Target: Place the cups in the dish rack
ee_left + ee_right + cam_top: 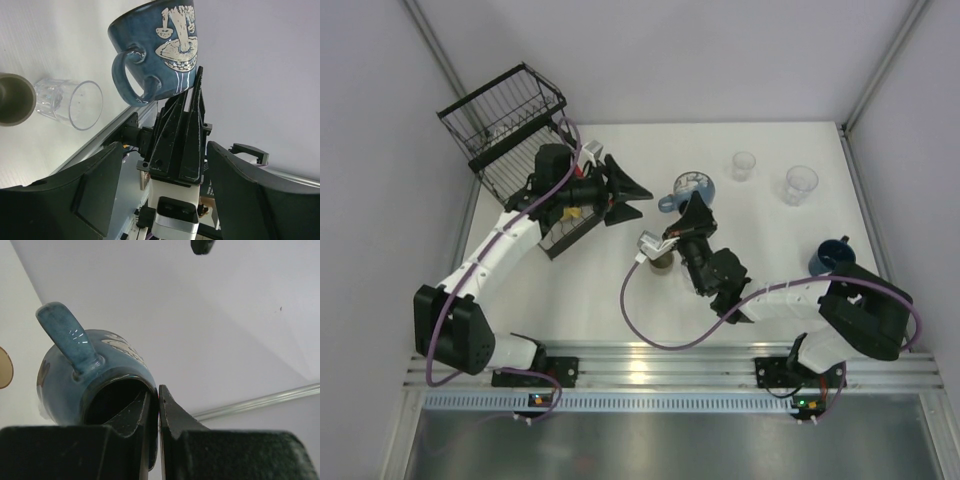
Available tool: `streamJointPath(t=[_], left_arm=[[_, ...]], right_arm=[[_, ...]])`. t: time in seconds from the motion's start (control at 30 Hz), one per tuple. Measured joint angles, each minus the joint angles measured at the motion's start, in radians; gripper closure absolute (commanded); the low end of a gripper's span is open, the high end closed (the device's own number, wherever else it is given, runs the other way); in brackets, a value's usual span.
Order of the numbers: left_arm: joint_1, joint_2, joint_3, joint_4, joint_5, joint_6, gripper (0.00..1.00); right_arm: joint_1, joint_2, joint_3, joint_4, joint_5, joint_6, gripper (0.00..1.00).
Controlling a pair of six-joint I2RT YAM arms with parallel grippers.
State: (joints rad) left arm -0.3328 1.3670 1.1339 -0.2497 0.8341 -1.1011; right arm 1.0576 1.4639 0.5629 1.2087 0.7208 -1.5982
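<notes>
You're pinching the blue mug (70, 375) by its rim, right gripper (159, 392) | left gripper (628, 192) is gaping open beside far-left dish rack (505, 115)

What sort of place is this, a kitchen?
Probably a robot test booth, not a kitchen: a plain white table boxed in by blank walls, two arms bolted to a metal rail, and just a dish rack and a few cups, one blue mug in the right hand.
</notes>
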Motion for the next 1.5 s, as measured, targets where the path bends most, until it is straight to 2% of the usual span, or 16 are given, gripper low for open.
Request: streamJointPath(t=[0.27, 0.6, 1.17, 1.5], left_arm=[[0.0, 0.005, 0.024, 0.062, 0.035, -0.056, 0.26], [0.002, 0.039, 0.083, 0.154, 0.109, -0.075, 0.3], [0.033, 0.036, 0.152, 0.115, 0.147, -0.003, 0.23], [0.068, -0.001, 0.206, 0.058, 0.156, 0.005, 0.26]], right_arm=[[0.014, -0.01, 0.008, 0.0, -0.105, -0.13, 1.0], [0.035, -0.025, 0.082, 0.009, -0.203, -0.249, 1.0], [0.023, -0.025, 0.13, -0.003, -0.246, -0.322, 1.0], [0.016, -0.024, 0.159, 0.011, -0.252, -0.329, 1.0]])
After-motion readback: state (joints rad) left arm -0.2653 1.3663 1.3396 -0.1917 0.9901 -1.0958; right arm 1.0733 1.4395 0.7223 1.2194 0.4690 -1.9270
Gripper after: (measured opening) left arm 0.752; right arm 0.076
